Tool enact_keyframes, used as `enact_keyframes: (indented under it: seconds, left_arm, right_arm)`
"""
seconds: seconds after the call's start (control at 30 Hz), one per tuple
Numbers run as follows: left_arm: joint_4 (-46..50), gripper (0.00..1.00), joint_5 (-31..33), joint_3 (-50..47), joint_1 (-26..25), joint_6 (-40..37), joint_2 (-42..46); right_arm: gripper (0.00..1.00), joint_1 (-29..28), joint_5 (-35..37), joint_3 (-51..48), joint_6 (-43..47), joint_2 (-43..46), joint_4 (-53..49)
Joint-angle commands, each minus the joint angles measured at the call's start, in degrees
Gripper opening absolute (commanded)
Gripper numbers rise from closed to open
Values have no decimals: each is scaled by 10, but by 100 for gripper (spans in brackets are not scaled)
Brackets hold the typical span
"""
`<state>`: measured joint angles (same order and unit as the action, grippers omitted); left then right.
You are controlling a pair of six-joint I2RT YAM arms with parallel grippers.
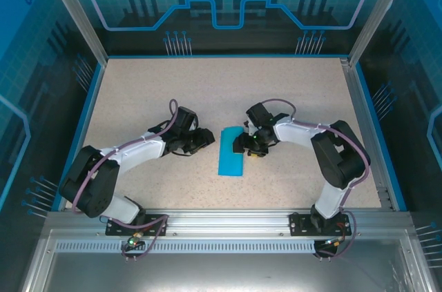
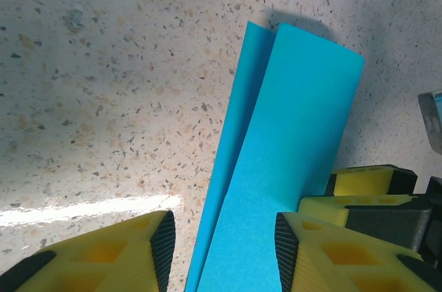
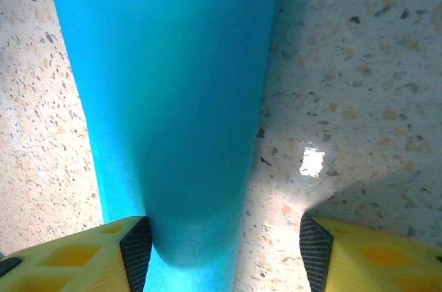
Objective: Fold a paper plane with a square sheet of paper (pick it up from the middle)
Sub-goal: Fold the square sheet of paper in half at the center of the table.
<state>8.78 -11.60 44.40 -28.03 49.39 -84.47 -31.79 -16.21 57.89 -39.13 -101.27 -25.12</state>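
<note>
**Left wrist view.** The left gripper (image 2: 222,237) stands released, its yellow fingers (image 2: 117,254) spread wide. The sheet of paper (image 2: 290,154), bright blue and folded into a narrow strip, lies below the gap between them. It runs beneath the right-hand finger and clear of the left-hand one. Beyond the fingertips the strip runs away across the speckled table (image 2: 103,99). Its upper layer lies offset from the lower, so a thin band of the under layer shows along the left edge. The far end is cut square.

**Right wrist view.** The right gripper (image 3: 222,237) is likewise released, its jaws wide apart. The sheet of paper (image 3: 173,99) lies against the left-hand finger (image 3: 83,261) and well apart from the right-hand one. Ahead of the fingers its surface looks bowed rather than flat.

**Top view.** The left gripper (image 1: 202,140) and right gripper (image 1: 243,143) face each other. The sheet of paper (image 1: 228,157) lies between them on the table (image 1: 173,92). The right gripper sits at its right edge, and the left gripper is just beside its left edge.
</note>
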Motion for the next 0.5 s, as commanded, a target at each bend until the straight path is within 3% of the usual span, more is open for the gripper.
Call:
enact_keyframes:
  seconds: [0.0,0.47]
  left_arm:
    - [12,45,9,-11,-4,0,1]
    - [9,45,5,-10,-4,-4,0]
  right_arm:
    - [64,-19,8,19,2,-22,-31]
    - [70,-28,47,65,-9,-61,-99]
